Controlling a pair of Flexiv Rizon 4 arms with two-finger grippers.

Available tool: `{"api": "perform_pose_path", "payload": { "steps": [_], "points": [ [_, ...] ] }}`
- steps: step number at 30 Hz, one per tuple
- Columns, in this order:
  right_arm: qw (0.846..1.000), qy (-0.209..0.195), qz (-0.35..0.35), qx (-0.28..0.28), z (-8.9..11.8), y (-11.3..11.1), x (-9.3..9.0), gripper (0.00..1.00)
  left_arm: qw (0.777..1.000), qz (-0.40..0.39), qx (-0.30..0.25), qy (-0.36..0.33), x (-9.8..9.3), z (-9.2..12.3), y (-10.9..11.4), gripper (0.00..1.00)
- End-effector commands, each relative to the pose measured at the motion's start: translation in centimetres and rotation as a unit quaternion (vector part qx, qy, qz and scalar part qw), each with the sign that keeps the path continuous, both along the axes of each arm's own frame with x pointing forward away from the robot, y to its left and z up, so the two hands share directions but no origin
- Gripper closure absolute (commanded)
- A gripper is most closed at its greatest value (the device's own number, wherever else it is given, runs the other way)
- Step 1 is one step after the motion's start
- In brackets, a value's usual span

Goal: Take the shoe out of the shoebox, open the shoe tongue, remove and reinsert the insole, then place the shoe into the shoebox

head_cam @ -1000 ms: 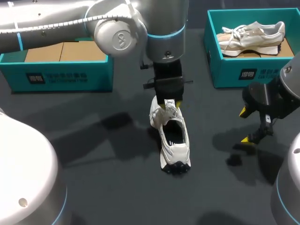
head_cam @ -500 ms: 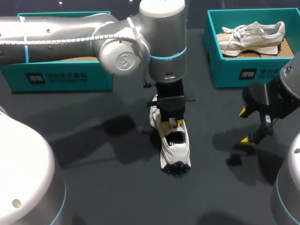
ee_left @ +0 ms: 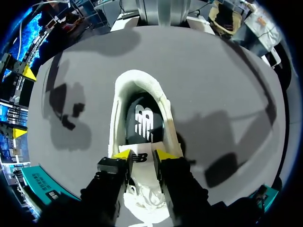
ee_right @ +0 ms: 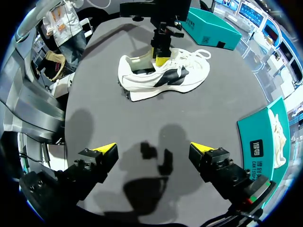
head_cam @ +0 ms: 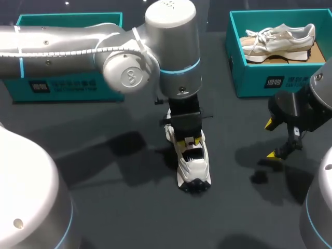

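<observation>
**Item:** white-and-black lace-up sneaker (head_cam: 193,165) (ee_left: 115,111) (ee_right: 163,78), upright on its sole on the dark grey table (head_cam: 104,176), outside both boxes.

**Progress:** Taking the sneaker out of the box is done. Opening the tongue appears to be the step in hand. The dark insole with a white logo (ee_left: 142,118) lies seated inside the sneaker. Lifting it out, refitting it and reboxing the sneaker are left.

**Left arm:** enters from left of the sneaker in the head view, with the wrist pointing straight down over the sneaker's mouth. The left gripper (head_cam: 188,141) (ee_left: 143,155) is drawn narrow. Its tips pinch the white shoe tongue (ee_left: 140,160) from two sides at the laced end of the opening.

**Right arm:** well to the right of the sneaker. The right gripper (head_cam: 272,139) (ee_right: 154,151) is spread wide, holds nothing and hangs above bare table.

**Boxes:**
- One teal cardboard shoebox (head_cam: 67,85) sits behind and left of the sneaker, its inside mostly hidden by the left arm.
- A second teal shoebox (head_cam: 259,78) sits behind and right of the sneaker and holds a beige sneaker (head_cam: 280,39).
</observation>
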State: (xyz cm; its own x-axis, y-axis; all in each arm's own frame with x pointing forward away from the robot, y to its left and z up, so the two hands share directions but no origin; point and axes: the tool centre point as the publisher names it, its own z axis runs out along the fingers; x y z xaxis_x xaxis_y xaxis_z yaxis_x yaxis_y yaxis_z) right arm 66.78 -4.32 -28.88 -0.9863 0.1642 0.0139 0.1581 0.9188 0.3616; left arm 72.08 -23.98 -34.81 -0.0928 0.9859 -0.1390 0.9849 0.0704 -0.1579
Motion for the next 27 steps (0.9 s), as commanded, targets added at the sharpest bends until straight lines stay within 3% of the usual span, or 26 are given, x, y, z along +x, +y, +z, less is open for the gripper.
{"api": "perform_pose_path", "payload": {
  "steps": [1,5,7,8,9,10,24,27],
  "points": [
    [1.0,-0.001,0.0,0.0,0.0,0.0,-0.1,0.0,1.0,0.002,-0.012,-0.01,0.2,1.3,0.5,0.67],
    [1.0,-0.001,0.0,0.0,0.0,0.0,-0.1,0.0,0.999,0.008,-0.023,-0.024,0.2,4.3,1.5,0.63],
    [1.0,-0.001,0.0,0.0,0.0,0.0,-0.1,0.0,0.999,0.018,-0.025,-0.018,0.1,5.7,2.0,0.53],
    [1.0,-0.001,0.0,0.0,0.0,0.0,-0.1,0.0,0.999,0.032,-0.02,-0.01,0.0,6.3,2.1,0.38],
    [1.0,-0.001,0.0,0.0,0.0,0.0,-0.1,0.0,0.998,0.056,-0.006,-0.001,-0.2,6.9,2.2,0.09],
    [1.0,-0.001,0.0,0.0,0.0,0.0,-0.1,0.0,0.997,0.078,0.012,0.007,-0.3,7.5,2.3,0.0],
    [1.0,-0.001,0.0,0.0,0.0,0.0,-0.1,0.0,0.996,0.088,0.024,0.005,-0.4,8.1,2.5,0.0],
    [1.0,-0.001,0.0,0.0,0.0,0.0,-0.1,0.0,0.985,0.169,0.04,0.023,-1.7,8.5,2.8,0.0]
  ]
}}
